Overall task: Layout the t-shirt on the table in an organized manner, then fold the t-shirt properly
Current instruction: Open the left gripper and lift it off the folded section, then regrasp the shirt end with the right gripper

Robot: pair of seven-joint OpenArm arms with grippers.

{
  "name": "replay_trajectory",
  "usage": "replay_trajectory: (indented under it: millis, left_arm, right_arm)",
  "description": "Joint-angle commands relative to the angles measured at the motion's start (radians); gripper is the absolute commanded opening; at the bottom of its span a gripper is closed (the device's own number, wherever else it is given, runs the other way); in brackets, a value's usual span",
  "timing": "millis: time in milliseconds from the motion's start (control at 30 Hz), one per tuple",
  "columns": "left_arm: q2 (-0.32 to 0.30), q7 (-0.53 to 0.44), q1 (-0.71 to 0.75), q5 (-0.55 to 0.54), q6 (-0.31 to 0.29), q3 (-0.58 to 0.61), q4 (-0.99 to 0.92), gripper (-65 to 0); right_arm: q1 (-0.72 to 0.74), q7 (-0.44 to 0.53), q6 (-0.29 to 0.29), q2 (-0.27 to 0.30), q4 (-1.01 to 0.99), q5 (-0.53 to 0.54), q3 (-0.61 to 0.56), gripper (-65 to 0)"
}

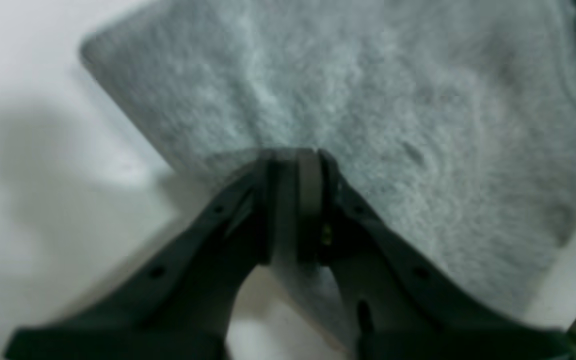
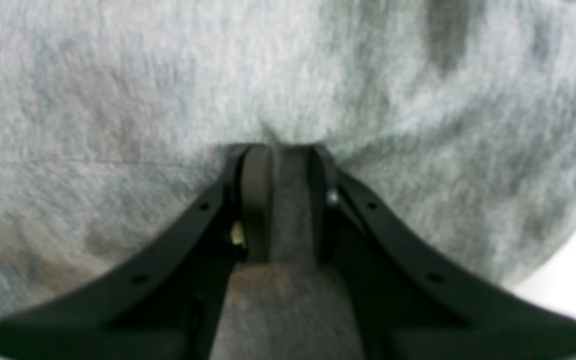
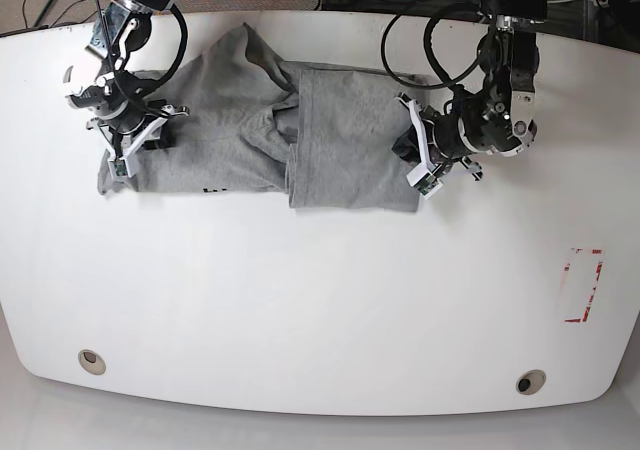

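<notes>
The grey t-shirt (image 3: 240, 140) lies crumpled across the far half of the white table (image 3: 320, 300), with its right part folded over into a flat panel (image 3: 345, 140). My left gripper (image 3: 412, 160) sits at the shirt's right edge, and in the left wrist view its jaws (image 1: 293, 155) are shut on a fold of the t-shirt (image 1: 368, 100). At the shirt's left edge, my right gripper (image 3: 125, 155) is shut on the cloth. The right wrist view shows grey t-shirt fabric (image 2: 168, 90) pinched between the pads of that gripper (image 2: 280, 150).
A red-outlined rectangle mark (image 3: 583, 285) is at the table's right. Two round grommet holes (image 3: 91, 360) (image 3: 530, 381) sit near the front edge. Cables and floor clutter lie beyond the far edge.
</notes>
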Motion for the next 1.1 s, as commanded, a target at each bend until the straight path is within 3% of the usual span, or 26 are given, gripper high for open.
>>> replay_trajectory:
  millis: [0,200,300,567,667,800,967,1067]
  left_arm:
    - [-0.006,-0.034,-0.033,-0.015,-0.002,-0.003,-0.037,-60.6]
    - [-0.013,-0.089,-0.046,-0.015,-0.002,-0.003,-0.117,-60.6]
    - [-0.038,-0.107,-0.046,-0.015,-0.002,-0.002,-0.131,-60.6]
    - [-0.052,-0.114,-0.047,-0.016,-0.002,-0.003,-0.184,-60.6]
    - [-0.058,-0.114,-0.049,-0.016,-0.002,-0.005,-0.189,-60.6]
    - [-0.079,-0.114,-0.049,-0.016,-0.002,-0.005,-0.193,-60.6]
    - [-0.093,-0.138,-0.049,-0.016,-0.001,-0.007,-0.203,-60.6]
    - [-0.096,-0.164,-0.047,-0.016,0.001,-0.008,-0.223,-60.6]
  right_arm:
    - [-0.001,-0.037,-0.001,0.003,0.043,-0.027,-0.002,-52.0]
    - [0.015,-0.096,-0.001,0.003,0.118,-0.024,-0.002,-51.8]
    - [0.037,-0.163,-0.001,0.003,0.172,-0.024,-0.001,-48.5]
    - [0.072,-0.315,-0.001,0.009,0.356,0.063,0.004,-21.1]
    - [0.094,-0.369,-0.001,0.012,0.384,0.126,0.019,-15.9]
    - [0.138,-0.448,-0.001,0.018,0.378,0.229,0.133,-14.7]
    - [0.178,-0.448,-0.001,0.021,0.302,0.336,0.259,-14.7]
    - [0.181,-0.448,-0.001,0.051,0.247,0.382,0.288,-14.7]
